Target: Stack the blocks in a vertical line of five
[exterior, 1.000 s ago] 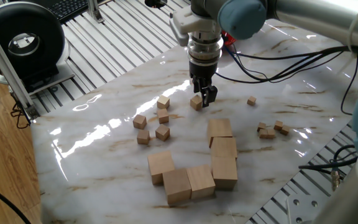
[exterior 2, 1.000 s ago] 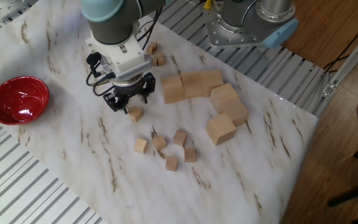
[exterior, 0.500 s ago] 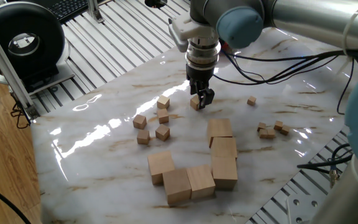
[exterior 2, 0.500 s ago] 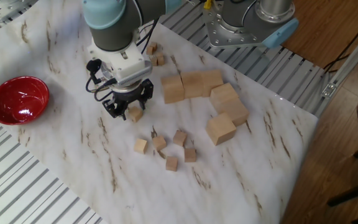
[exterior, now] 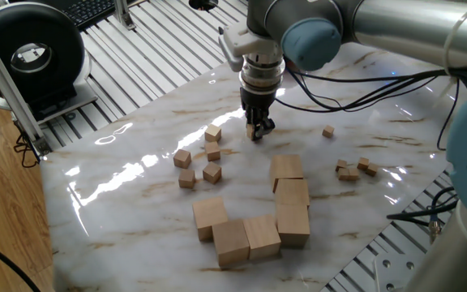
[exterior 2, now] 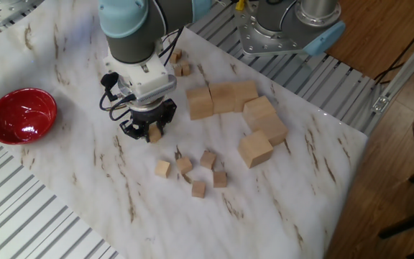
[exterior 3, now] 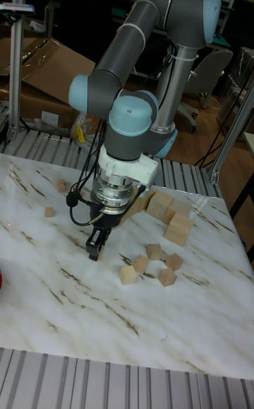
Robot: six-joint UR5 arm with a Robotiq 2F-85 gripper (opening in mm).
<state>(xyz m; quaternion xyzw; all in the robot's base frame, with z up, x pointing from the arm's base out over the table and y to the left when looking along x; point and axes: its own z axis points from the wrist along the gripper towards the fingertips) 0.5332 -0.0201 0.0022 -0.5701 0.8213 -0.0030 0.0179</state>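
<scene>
My gripper [exterior: 258, 129] is down at the table surface with its fingers shut on one small wooden block [exterior: 254, 132], which still rests on the marble. In the other fixed view the same block [exterior 2: 154, 134] shows between the black fingers [exterior 2: 139, 132]. Several more blocks lie loose nearby: [exterior: 212, 133], [exterior: 212, 151], [exterior: 182, 158], [exterior: 212, 172], [exterior: 186, 178]. None of them is stacked. In the tall view the gripper [exterior 3: 95, 246] hides the held block, and most of the loose blocks [exterior 3: 154, 251] lie to its right.
Several large wooden cubes [exterior: 286, 169] cluster at the front of the marble table [exterior: 136, 211]. Tiny cubes [exterior: 349, 172] are scattered to the right, one alone [exterior: 328, 130]. A red bowl [exterior 2: 21, 115] sits at the table's far side. Black cables [exterior: 355, 81] trail behind the arm.
The gripper has sunk lower over the block and its fingers have drawn in onto it. The loose blocks and large cubes have not moved.
</scene>
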